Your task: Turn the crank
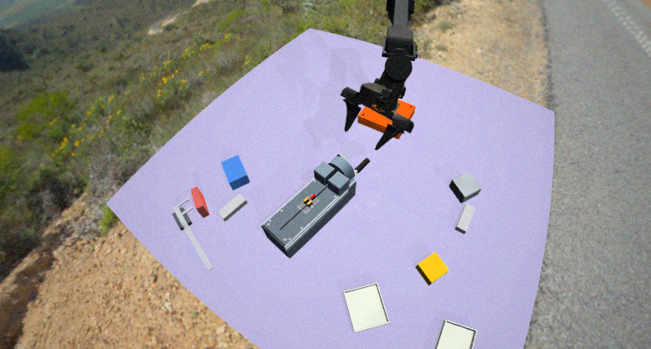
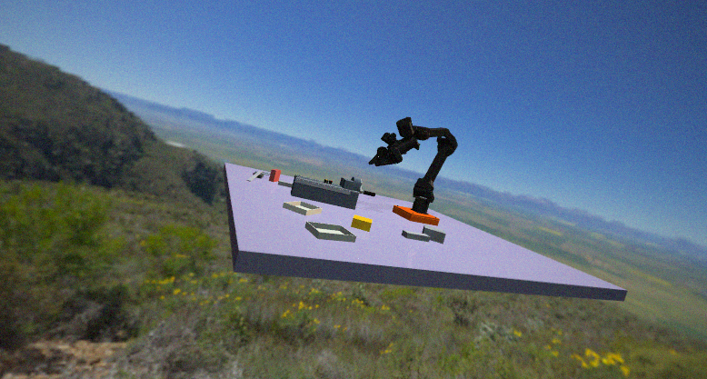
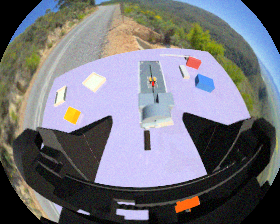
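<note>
The grey crank machine (image 1: 295, 226) (image 2: 321, 192) (image 3: 155, 72) lies in the middle of the purple table (image 1: 409, 164). Its crank wheel (image 1: 345, 164) with a dark handle (image 1: 361, 165) (image 2: 369, 193) (image 3: 147, 141) is at the end nearest the arm. On the slide track, the red pointer (image 1: 313, 196) (image 3: 151, 83) sits right by the brass marks (image 1: 308, 202), seemingly a touch toward the crank end. My gripper (image 1: 363, 136) (image 2: 375, 161) (image 3: 148, 117) is open and empty. It hangs in the air above and behind the handle, clear of it.
The arm's orange base (image 1: 401, 110) (image 2: 415, 214) is behind the machine. A blue block (image 1: 234, 171), red block (image 1: 199, 201), grey bar (image 1: 232, 207) and a caliper-like tool (image 1: 196, 242) lie left. A grey cube (image 1: 464, 187), grey bar (image 1: 464, 218), yellow block (image 1: 432, 267) and two white trays (image 1: 366, 306) (image 1: 455, 336) lie right and front.
</note>
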`<state>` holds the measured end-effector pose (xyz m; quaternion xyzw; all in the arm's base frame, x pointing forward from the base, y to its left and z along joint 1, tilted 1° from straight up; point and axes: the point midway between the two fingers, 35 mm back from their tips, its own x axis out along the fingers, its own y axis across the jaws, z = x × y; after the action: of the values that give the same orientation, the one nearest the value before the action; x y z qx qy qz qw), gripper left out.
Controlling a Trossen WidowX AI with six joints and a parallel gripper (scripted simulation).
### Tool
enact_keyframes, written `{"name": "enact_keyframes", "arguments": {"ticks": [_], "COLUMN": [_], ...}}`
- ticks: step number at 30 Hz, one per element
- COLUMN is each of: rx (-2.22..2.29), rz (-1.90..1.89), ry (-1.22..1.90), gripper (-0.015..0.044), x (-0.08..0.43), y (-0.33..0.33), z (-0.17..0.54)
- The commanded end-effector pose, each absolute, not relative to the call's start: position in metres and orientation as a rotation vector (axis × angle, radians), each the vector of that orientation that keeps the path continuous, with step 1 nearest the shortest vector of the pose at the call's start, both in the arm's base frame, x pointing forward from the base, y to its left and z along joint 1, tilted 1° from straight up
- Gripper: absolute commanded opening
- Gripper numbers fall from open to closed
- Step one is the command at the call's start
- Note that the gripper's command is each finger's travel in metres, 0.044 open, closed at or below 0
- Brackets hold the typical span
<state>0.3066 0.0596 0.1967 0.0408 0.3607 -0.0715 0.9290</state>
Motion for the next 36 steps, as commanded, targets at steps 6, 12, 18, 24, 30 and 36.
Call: {"name": "enact_keyframes", "arguments": {"ticks": [6,12,18,24,30,36], "rx": [0.072,0.078,0.084,0.084,0.084,0.084], "rz": [-0.15,-0.151,-0.153,-0.153,-0.153,-0.153], "ry": [0.75,0.751,0.751,0.751,0.751,0.751], "gripper": [0.044,0.044,0.044,0.044,0.044,0.044], "x": [0.308,0.308,0.306,0.307,0.308,0.309], "y": [0.061,0.061,0.06,0.06,0.061,0.061], "z": [0.16,0.136,0.115,0.109,0.099,0.089]}}
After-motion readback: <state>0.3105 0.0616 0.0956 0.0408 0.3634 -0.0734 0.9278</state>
